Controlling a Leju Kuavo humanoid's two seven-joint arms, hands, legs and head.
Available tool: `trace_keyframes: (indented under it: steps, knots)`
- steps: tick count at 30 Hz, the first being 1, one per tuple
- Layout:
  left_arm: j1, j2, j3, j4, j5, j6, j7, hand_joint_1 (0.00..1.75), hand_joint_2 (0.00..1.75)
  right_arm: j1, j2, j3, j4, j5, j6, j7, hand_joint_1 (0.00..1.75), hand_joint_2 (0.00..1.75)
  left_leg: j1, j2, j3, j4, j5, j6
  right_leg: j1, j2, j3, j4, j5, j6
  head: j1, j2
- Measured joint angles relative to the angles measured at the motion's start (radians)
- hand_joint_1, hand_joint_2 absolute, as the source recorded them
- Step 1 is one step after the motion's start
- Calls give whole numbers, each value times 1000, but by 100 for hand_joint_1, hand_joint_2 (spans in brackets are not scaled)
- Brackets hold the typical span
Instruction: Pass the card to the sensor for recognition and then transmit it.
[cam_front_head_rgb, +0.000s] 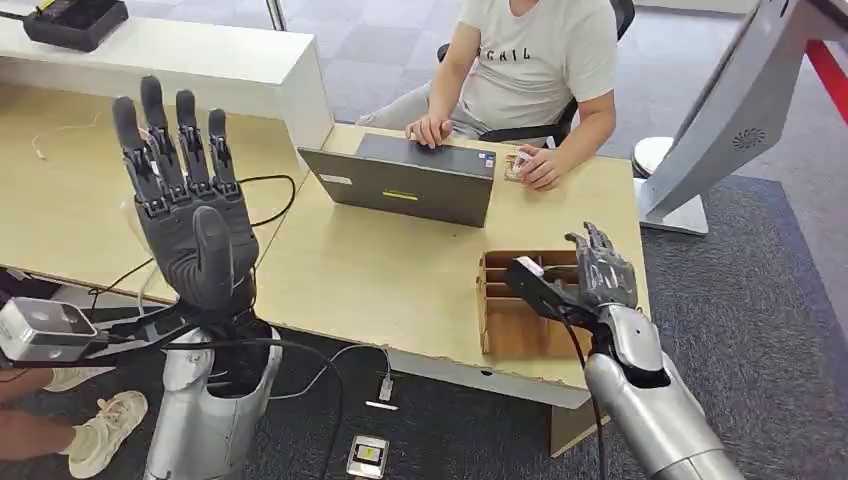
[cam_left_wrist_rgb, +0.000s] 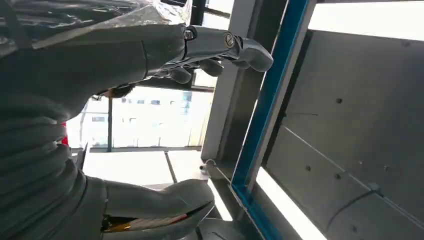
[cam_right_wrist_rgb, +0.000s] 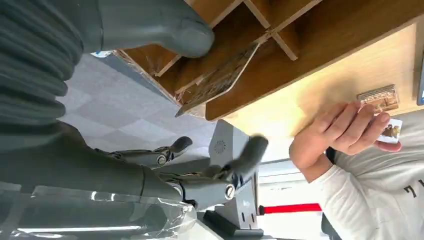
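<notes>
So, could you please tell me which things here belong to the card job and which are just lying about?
Job:
right hand
wooden card box
card standing in that box
card in the person's hand

Lying about:
laptop
left hand, raised, holding nothing
cables

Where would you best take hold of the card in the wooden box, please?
Probably grip the card by its free end, which leans out past the rim of the wooden box. Pinch its flat faces from the open top, where the right hand hovers. Dividers block its sides.
</notes>
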Motion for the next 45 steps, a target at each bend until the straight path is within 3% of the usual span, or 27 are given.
trace_keyframes:
  steps: [24, 45]
  knots:
    - [0, 7, -11, 0, 6, 23, 0, 0, 175, 10, -19, -8, -27, 0, 40, 12, 175, 175, 0, 0, 0, 0, 0, 0, 0, 0, 0, 0, 0, 0, 0, 0]
    - [-10, 10, -19, 0, 5, 32, 0, 0, 175, 9, -10, -7, -20, -3, 32, -5, 175, 175, 0, 0, 0, 0, 0, 0, 0, 0, 0, 0, 0, 0, 0, 0]
